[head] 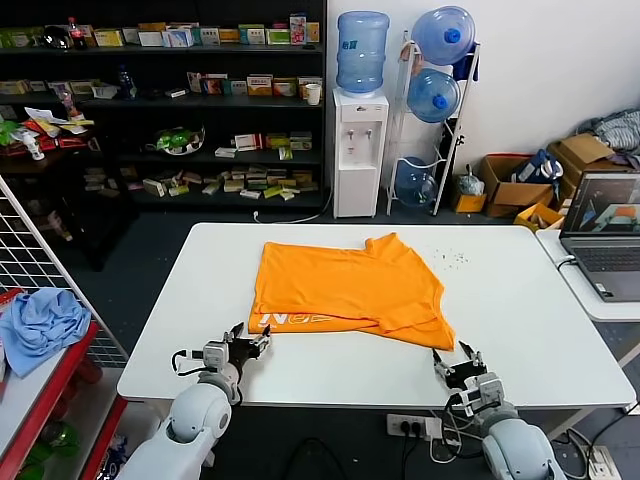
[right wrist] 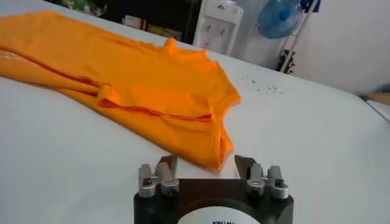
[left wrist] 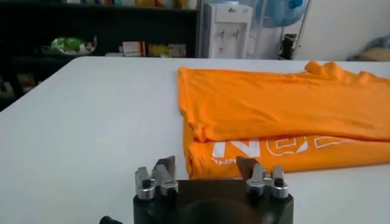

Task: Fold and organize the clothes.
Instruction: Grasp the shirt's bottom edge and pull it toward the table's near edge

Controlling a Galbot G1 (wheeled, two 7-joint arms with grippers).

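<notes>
- The left gripper (head: 251, 340) hovers low at the near table edge, jaws wide and empty, just short of the shirt's near-left corner.
- The right gripper (head: 458, 361) does the same at the near-right corner, jaws also spread, holding nothing.
- The orange T-shirt (head: 345, 288) lies partly folded in the middle of the white table (head: 520, 300), its near edge showing white lettering (left wrist: 268, 148).
- The fabric looks thin, light and limp; it will likely sag and slide, so pinching both near corners through all layers seems best.
- A laptop (head: 606, 232) sits far right.
</notes>
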